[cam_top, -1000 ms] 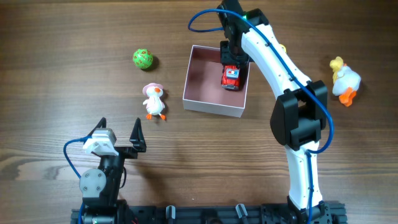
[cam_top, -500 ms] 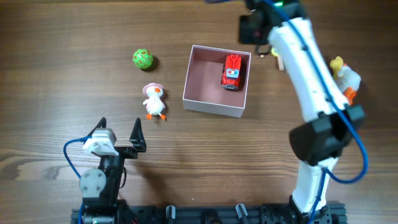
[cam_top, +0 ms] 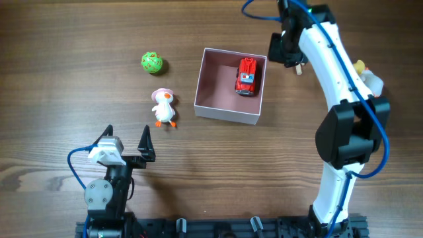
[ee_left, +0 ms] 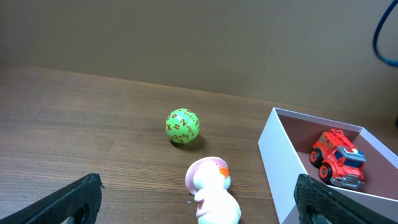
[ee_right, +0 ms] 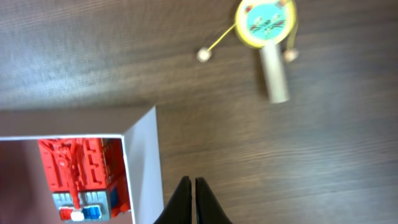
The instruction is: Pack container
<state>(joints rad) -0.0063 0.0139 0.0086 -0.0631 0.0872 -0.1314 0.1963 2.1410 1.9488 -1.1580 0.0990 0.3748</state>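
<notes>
Right gripper no longer reaches into the container; the truck lies inside alone.
Its jaws are pressed together, empty, above the table just beside the container's far right corner. Left gripper is spread wide, holding nothing, near the duck. The container sits mid-table on dark wood grain, a ball to its left, a plain tan wall behind.

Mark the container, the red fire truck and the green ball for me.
container [cam_top: 225, 114]: overhead view, front white wall.
red fire truck [cam_top: 246, 76]: overhead view, its roof.
green ball [ee_left: 183, 127]: left wrist view, centre of the ball.
</notes>
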